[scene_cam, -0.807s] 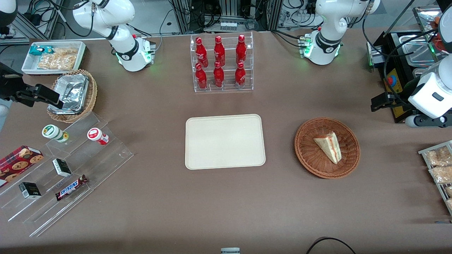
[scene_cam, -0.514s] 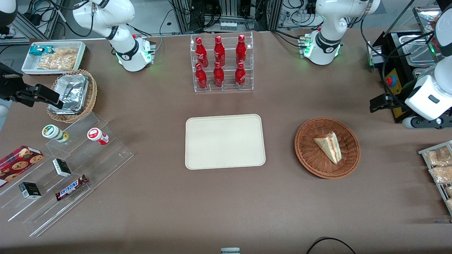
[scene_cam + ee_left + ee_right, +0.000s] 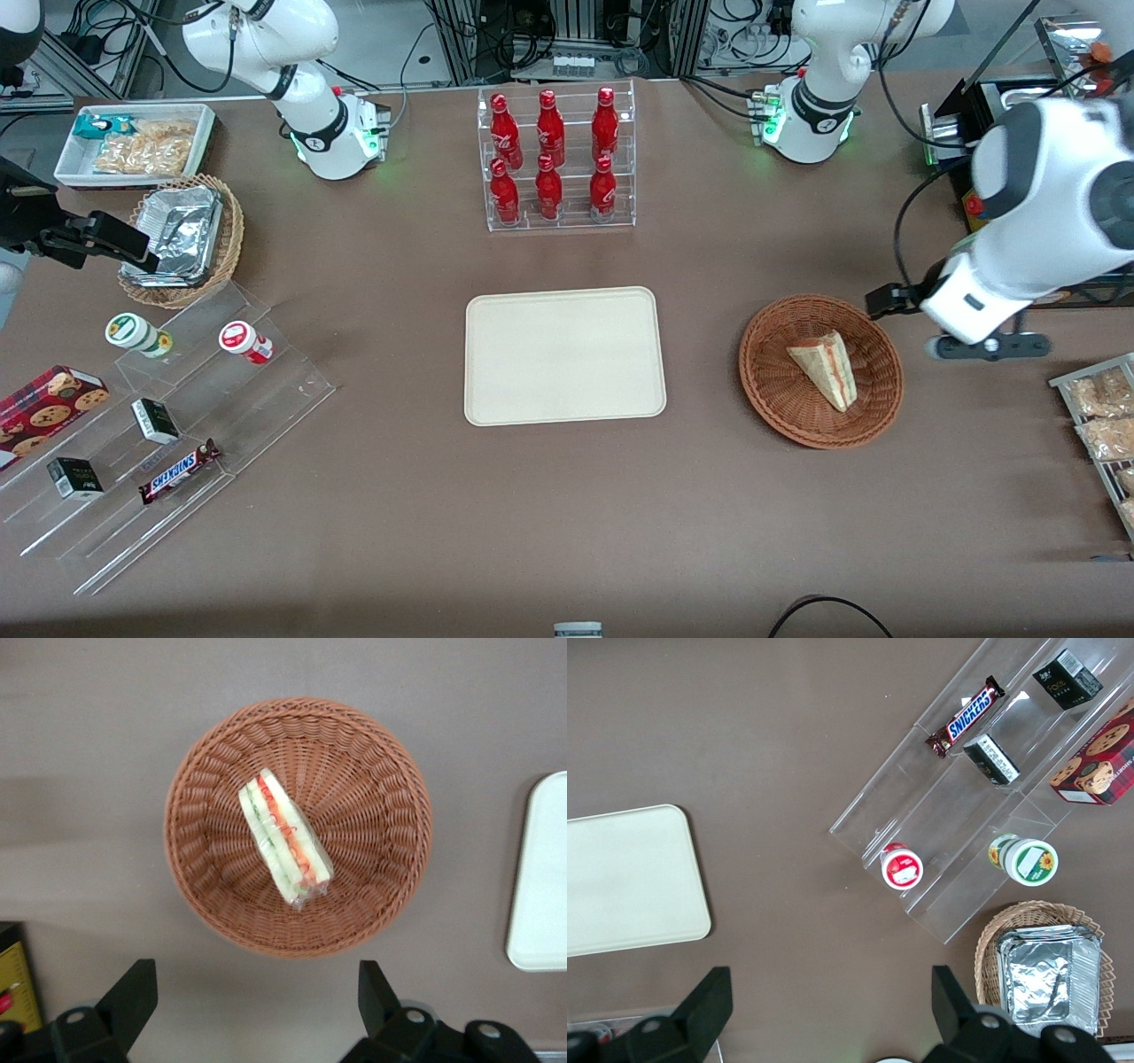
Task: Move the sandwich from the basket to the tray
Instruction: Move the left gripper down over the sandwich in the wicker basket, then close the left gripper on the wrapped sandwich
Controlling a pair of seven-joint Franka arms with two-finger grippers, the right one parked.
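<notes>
The sandwich (image 3: pixel 826 368) is a wedge of white bread with red and green filling, lying in the round reddish-brown wicker basket (image 3: pixel 771 390). The cream-beige tray (image 3: pixel 563 354) lies flat beside the basket, toward the parked arm's end, with nothing on it. My left gripper (image 3: pixel 887 300) hangs above the table just outside the basket's rim, toward the working arm's end. In the left wrist view the gripper (image 3: pixel 252 992) is open wide and empty, with the basket (image 3: pixel 381 886), the sandwich (image 3: pixel 283 837) and a tray edge (image 3: pixel 536 877) below it.
A clear rack of red bottles (image 3: pixel 555 159) stands farther from the camera than the tray. A metal tray of snack bags (image 3: pixel 1099 416) lies at the working arm's end. A stepped clear shelf of snacks (image 3: pixel 168 425) and a foil-lined basket (image 3: pixel 182 239) lie toward the parked arm's end.
My left arm has swung in from the table's end toward the basket, and the gripper now hangs next to the basket's rim. The sandwich, basket and tray have not moved.
</notes>
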